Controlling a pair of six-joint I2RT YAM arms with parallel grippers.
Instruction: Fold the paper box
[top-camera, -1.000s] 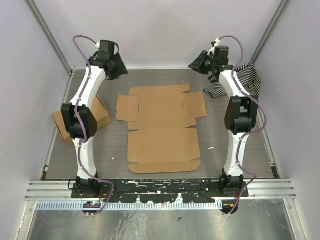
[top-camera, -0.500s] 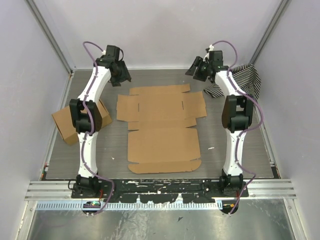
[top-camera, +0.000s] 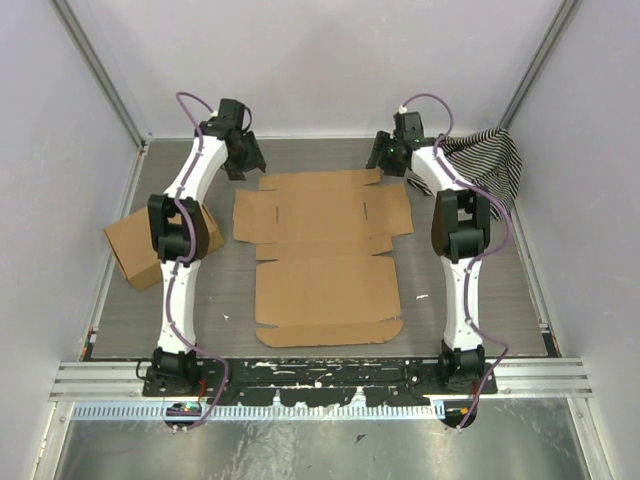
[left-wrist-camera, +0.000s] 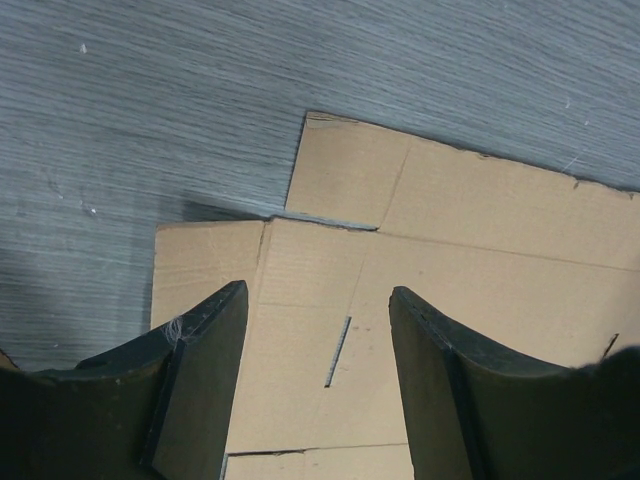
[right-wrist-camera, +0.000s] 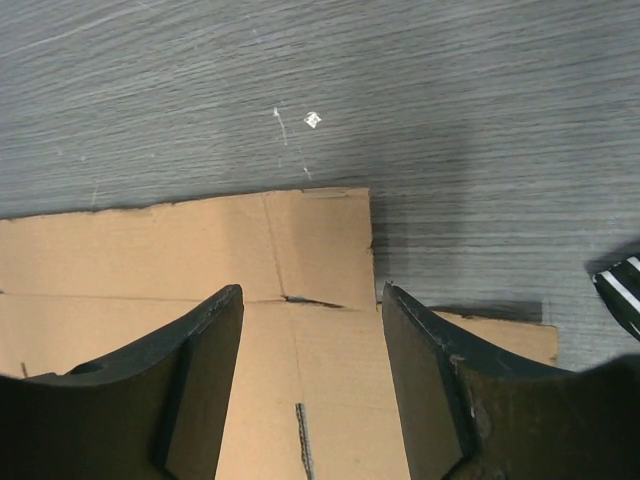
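Left tool (left-wrist-camera: 318, 300) and right tool (right-wrist-camera: 312, 295): both spread wide, nothing gripped. Each hangs over a far corner of the paper box (top-camera: 325, 260). The box lies unfolded and flat mid-surface (top-camera: 420, 330), extending nearward from both tools. Its far flap's long axis runs left-right between them, so one corner per arm. Matte brown corrugated card with die-cut slits and creases, on a grey wood-grain top.

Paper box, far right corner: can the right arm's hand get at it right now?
Probably yes: the right hand hangs open over that corner of the paper box, with nothing lying between.
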